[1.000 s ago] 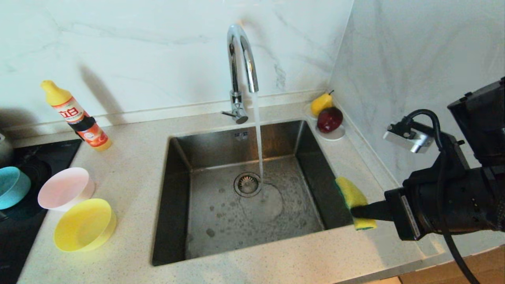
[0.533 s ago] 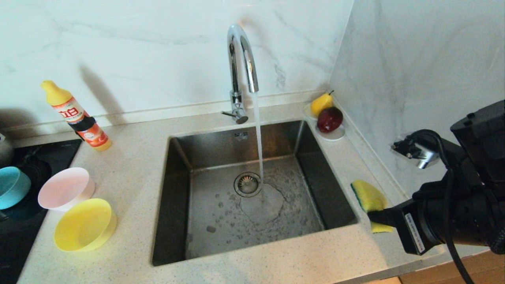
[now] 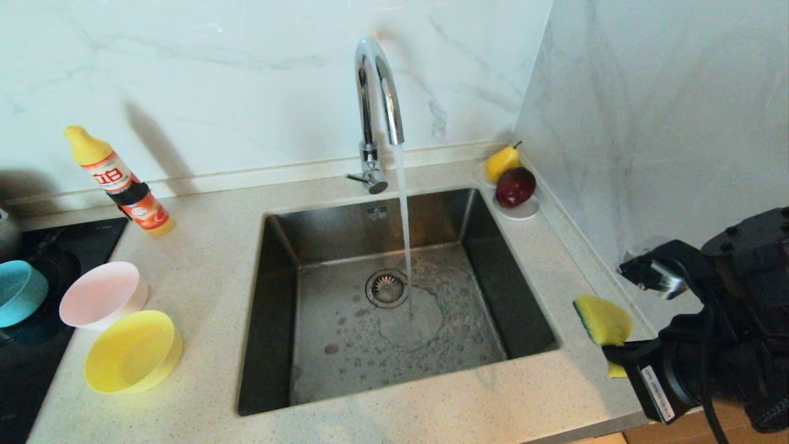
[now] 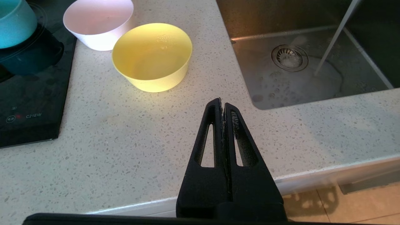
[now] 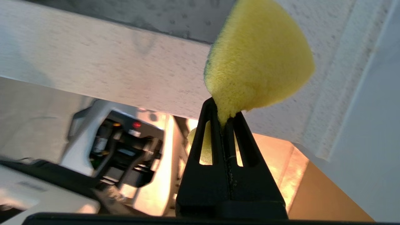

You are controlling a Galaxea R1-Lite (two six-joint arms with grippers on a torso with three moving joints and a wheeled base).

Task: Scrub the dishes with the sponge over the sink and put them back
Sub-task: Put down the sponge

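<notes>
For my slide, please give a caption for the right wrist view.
Right gripper pinching the yellow sponge above the countertop.

White marble-veined walls [image 3: 246, 80] meet at corner — speckled pale countertop [image 3: 203, 265], black cooktop [image 3: 37, 345] at left.

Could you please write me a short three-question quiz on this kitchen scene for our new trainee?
1. True or false: water is running from the tall curved chrome tap into the square stainless-steel sink.
2. Which claw is shut on the small yellow foam sponge with a green scouring layer? A) left claw B) right claw C) neither
3. Fill in: of the three round plastic bowls left of the sink, the ___ one sits on the black cooktop.

Key
1. True.
2. B; it holds the sponge over the speckled countertop at the sink's right. The left claw is shut on nothing.
3. Light blue.
</notes>
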